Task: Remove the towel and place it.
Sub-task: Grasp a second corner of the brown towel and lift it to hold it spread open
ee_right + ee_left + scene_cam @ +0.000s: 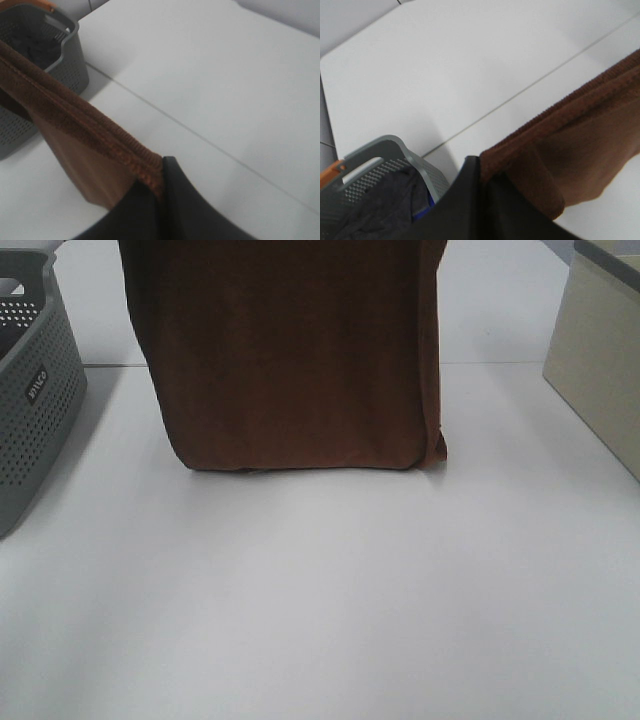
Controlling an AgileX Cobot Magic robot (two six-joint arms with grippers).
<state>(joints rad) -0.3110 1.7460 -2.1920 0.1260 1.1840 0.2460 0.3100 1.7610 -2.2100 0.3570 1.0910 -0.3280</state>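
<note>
The dark reddish-brown towel (290, 350) hangs stretched like a curtain over the white table (330, 600). Its top runs out of the exterior high view and its bottom edge reaches or nearly reaches the table top. Neither gripper shows in that view. In the left wrist view my left gripper (480, 177) is shut on one top corner of the towel (570, 150). In the right wrist view my right gripper (161, 175) is shut on the other top corner of the towel (75, 140). The white tag is not visible.
The grey perforated basket (30, 410) stands at the table's left edge, with dark cloth inside (380, 200); it also shows in the right wrist view (60, 55). A beige box (600, 360) stands at the right. A seam (520, 363) crosses the table behind the towel.
</note>
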